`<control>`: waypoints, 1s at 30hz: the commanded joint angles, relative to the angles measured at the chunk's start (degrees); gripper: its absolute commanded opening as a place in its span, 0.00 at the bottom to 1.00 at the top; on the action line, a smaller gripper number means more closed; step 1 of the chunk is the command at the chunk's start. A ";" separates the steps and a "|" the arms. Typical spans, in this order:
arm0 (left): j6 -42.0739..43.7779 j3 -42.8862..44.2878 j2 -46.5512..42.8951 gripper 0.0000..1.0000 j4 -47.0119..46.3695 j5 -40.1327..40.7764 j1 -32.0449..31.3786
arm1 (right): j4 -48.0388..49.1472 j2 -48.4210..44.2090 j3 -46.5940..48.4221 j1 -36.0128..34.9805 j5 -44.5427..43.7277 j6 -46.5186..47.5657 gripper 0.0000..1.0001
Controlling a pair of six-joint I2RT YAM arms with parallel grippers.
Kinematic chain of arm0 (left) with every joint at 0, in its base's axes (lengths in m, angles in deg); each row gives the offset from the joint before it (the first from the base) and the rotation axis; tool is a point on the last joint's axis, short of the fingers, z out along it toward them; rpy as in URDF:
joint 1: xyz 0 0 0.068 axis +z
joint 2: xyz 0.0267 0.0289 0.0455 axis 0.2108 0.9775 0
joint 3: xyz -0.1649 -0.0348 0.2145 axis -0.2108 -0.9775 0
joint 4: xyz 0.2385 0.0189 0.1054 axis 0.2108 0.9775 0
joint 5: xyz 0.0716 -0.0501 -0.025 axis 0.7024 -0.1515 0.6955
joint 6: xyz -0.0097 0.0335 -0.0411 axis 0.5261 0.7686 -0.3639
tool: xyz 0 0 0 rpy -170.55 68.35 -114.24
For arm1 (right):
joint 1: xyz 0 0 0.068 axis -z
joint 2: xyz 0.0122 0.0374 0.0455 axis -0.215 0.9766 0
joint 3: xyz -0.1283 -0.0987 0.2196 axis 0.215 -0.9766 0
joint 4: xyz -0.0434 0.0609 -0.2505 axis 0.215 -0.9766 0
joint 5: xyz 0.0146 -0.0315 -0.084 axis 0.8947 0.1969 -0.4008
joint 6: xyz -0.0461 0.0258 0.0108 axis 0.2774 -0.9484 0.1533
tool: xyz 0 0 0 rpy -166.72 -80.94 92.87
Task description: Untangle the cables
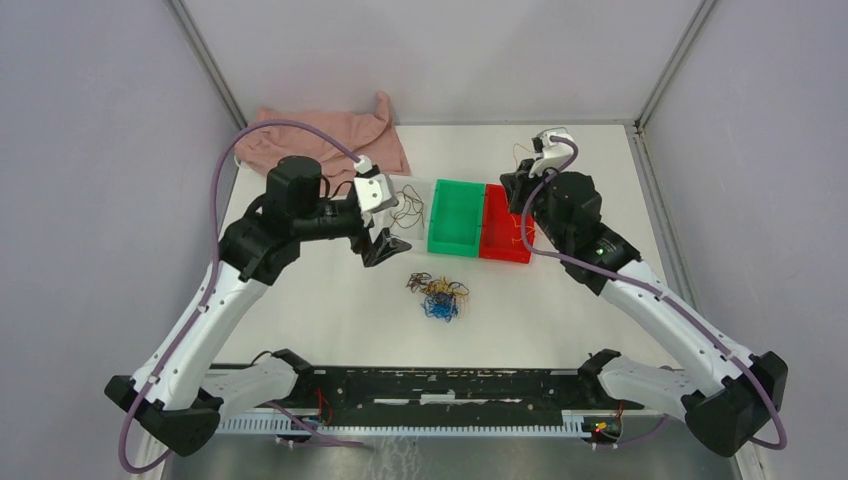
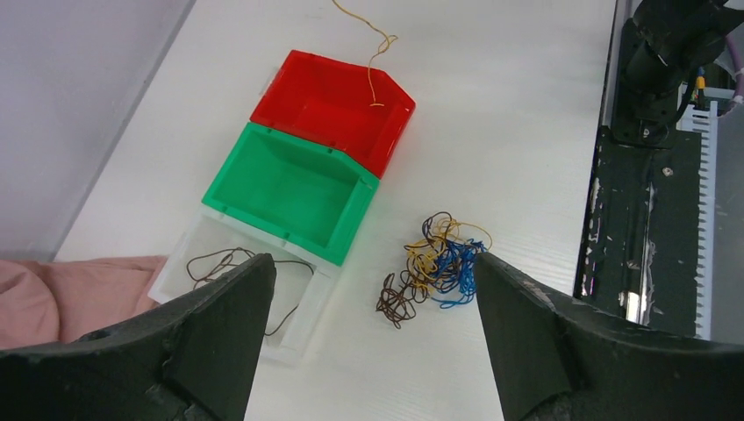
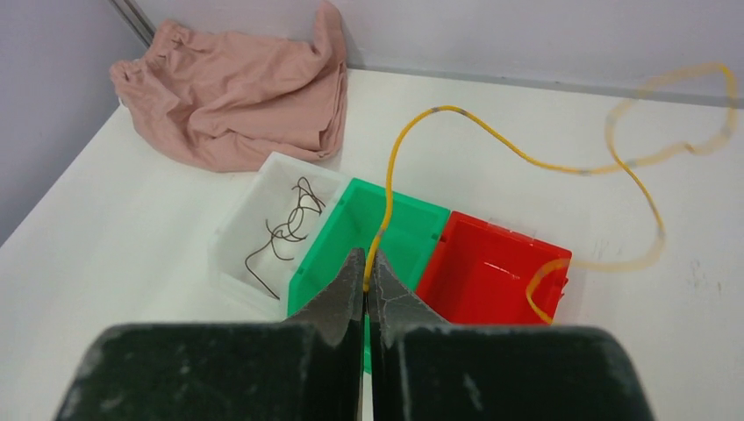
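A tangle of yellow-orange, blue and dark brown cables (image 1: 438, 295) lies on the table in front of the bins; it also shows in the left wrist view (image 2: 439, 263). My left gripper (image 1: 385, 245) is open and empty, above the table to the left of the tangle, with its jaws wide apart (image 2: 373, 263). My right gripper (image 3: 367, 263) is shut on one end of a long yellow cable (image 3: 491, 132), held up over the bins (image 1: 512, 192). The cable's other end hangs into the red bin (image 3: 478, 263). A brown cable (image 3: 289, 224) lies in the white bin (image 3: 272, 167).
Three bins stand in a row at mid-table: white (image 1: 415, 182), green (image 1: 455, 220), red (image 1: 500, 245). A pink cloth (image 1: 320, 140) lies at the back left, next to the white bin. Grey walls close in the table on three sides.
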 commanded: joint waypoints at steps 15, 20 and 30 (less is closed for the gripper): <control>-0.93 -1.12 -2.65 0.90 -5.36 1.13 -0.02 | 12.34 11.21 -2.32 6.04 5.21 -4.12 0.01; -1.06 -1.35 -2.81 0.91 -5.40 1.44 -0.03 | 11.79 15.20 -4.04 6.99 7.97 -7.32 0.01; -0.71 -1.52 -2.91 0.90 -5.53 1.78 -0.02 | 9.29 21.13 -7.13 7.92 7.95 -13.42 0.01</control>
